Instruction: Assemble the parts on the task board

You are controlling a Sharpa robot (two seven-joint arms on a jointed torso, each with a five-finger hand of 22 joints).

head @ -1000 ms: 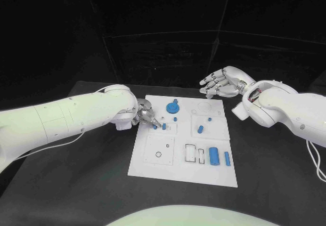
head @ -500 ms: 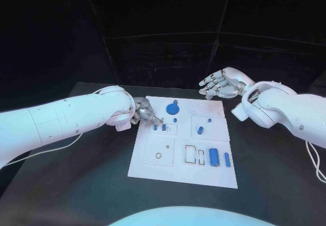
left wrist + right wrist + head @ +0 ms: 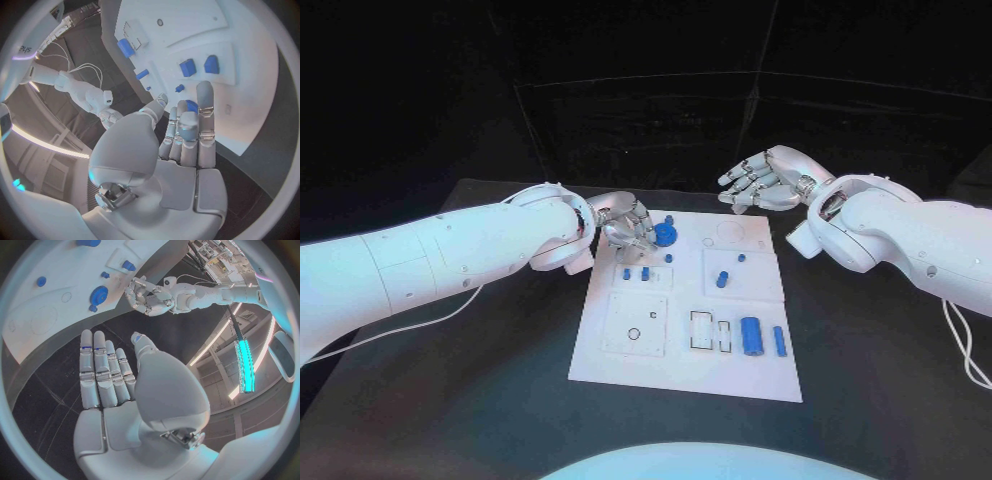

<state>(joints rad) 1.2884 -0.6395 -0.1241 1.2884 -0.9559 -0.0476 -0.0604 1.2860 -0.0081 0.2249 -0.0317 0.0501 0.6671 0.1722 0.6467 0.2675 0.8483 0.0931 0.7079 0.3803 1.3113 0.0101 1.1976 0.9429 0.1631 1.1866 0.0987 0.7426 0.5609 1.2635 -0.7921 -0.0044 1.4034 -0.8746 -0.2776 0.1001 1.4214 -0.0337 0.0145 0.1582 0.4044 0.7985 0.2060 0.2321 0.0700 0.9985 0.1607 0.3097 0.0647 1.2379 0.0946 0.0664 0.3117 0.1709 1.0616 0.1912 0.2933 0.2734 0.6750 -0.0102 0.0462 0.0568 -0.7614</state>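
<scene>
The white task board [image 3: 687, 310] lies mid-table. A round blue part [image 3: 666, 236] stands near its far left corner, with small blue pieces [image 3: 635, 272] just nearer. A blue block [image 3: 724, 277] sits further right, and a blue cylinder [image 3: 751, 335] with a slim blue bar [image 3: 779, 340] lies at the near right. My left hand [image 3: 625, 225] hovers at the far left edge, beside the round part, fingers partly curled and holding nothing. My right hand [image 3: 762, 178] floats past the far right corner, fingers spread and empty. In the left wrist view, two blue blocks [image 3: 187, 67] lie beyond my fingers [image 3: 187, 125].
Black table [image 3: 473, 380] surrounds the board on all sides. Empty recesses [image 3: 707, 330] sit near the cylinder, and a square plate with a small hole [image 3: 636, 330] is at the near left. The right wrist view shows the left hand [image 3: 147, 297] and round part [image 3: 99, 292].
My left hand has come away from the small blue pieces at the board's left edge and moved toward the far side, beside the round part. My right hand has barely moved.
</scene>
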